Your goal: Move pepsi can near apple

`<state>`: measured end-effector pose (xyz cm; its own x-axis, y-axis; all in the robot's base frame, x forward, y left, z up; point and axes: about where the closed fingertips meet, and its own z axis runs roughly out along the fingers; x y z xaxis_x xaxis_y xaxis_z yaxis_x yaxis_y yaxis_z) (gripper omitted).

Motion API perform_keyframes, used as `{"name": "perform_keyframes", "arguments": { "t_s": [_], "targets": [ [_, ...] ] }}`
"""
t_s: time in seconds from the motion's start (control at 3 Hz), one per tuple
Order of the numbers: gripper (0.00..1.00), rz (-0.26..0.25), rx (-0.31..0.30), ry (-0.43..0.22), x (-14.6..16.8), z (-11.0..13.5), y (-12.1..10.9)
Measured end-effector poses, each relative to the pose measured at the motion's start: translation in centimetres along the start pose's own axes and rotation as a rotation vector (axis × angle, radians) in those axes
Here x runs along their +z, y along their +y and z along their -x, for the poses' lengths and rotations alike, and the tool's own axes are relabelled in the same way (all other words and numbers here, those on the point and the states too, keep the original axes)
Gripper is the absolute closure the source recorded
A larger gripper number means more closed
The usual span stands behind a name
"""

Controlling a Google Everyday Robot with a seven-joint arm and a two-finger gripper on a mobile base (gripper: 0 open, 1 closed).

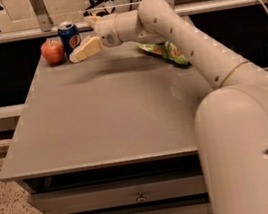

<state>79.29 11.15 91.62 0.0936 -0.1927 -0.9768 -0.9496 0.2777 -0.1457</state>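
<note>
The pepsi can point(69, 37) stands upright at the far left corner of the grey table point(105, 118). The red-orange apple point(53, 51) sits just left of it, almost touching. My gripper point(80, 38) is just right of the can, reaching in from the right. It is open, with the near finger point(85, 50) low in front of the can's right side and the far finger point(91, 20) behind it. The fingers do not grip the can.
A green snack bag point(166, 52) lies at the far right of the table, partly under my arm point(190, 49). A rail point(36, 33) runs behind the table's far edge. Drawers point(138, 198) sit below the front edge.
</note>
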Motion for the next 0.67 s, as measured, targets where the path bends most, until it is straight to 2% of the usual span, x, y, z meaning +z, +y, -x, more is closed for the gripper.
{"name": "perform_keyframes", "arguments": {
  "t_s": [0.33,0.67],
  "targets": [
    [0.00,-0.037,-0.044,0.065,-7.1,0.4,0.8],
    [0.00,-0.050,-0.043,0.072,-8.5,0.3,0.7]
  ]
}}
